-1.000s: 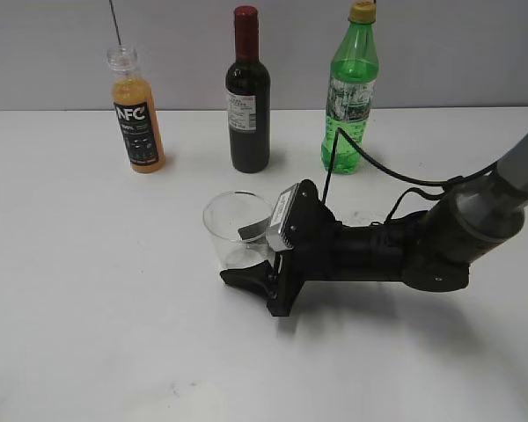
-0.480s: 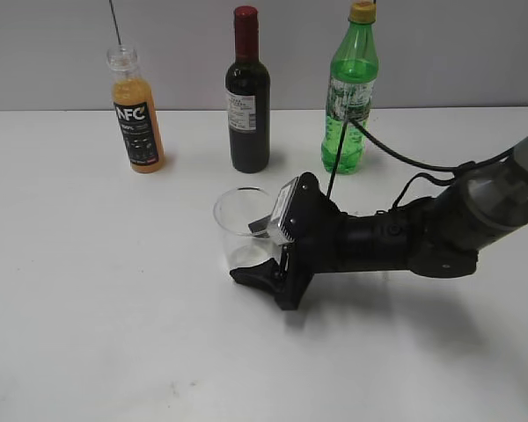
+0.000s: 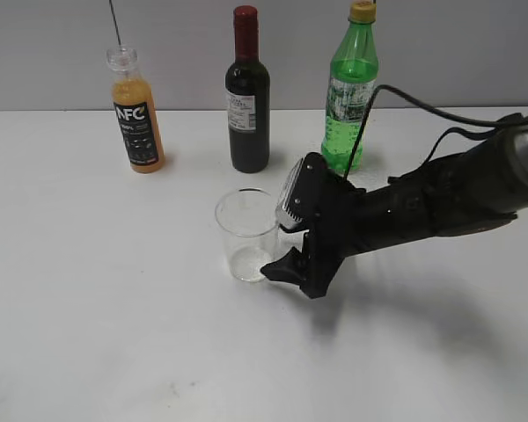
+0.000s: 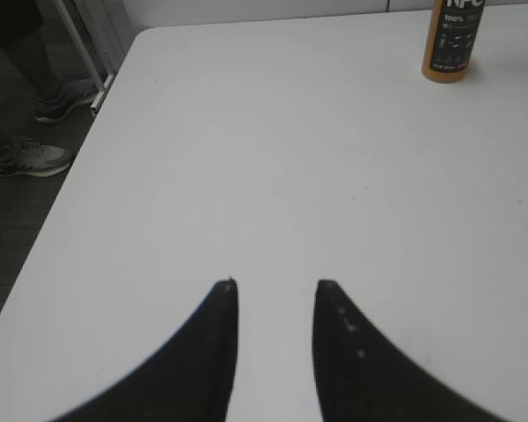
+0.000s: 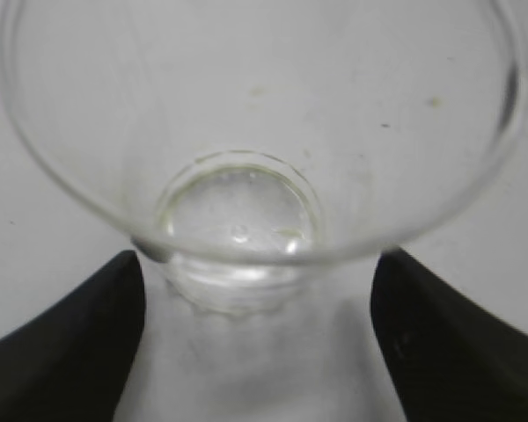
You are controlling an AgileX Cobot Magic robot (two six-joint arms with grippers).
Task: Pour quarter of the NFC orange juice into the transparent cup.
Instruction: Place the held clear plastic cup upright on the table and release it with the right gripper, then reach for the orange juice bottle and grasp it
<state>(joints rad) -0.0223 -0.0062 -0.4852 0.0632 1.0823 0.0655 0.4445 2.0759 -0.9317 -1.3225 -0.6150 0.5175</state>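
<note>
The NFC orange juice [image 3: 137, 123] stands uncapped at the back left of the white table; its lower part shows at the top right of the left wrist view [image 4: 453, 44]. The transparent cup [image 3: 246, 233] stands upright and empty in the middle of the table. My right gripper [image 3: 283, 251] is open just to the right of the cup, tilted down toward it. In the right wrist view the cup [image 5: 246, 211] fills the frame, and the open jaws [image 5: 260, 264] straddle its near side. My left gripper [image 4: 275, 286] is open and empty above bare table.
A dark wine bottle [image 3: 247, 92] and a green soda bottle [image 3: 349, 88] stand at the back, behind the cup and the right arm. The table's left edge [image 4: 70, 193] drops to a floor where a person's shoes [image 4: 26, 158] show.
The right gripper, which was low with its jaws around the cup, has drawn back to the right. The cup shifted slightly right and now stands free.
</note>
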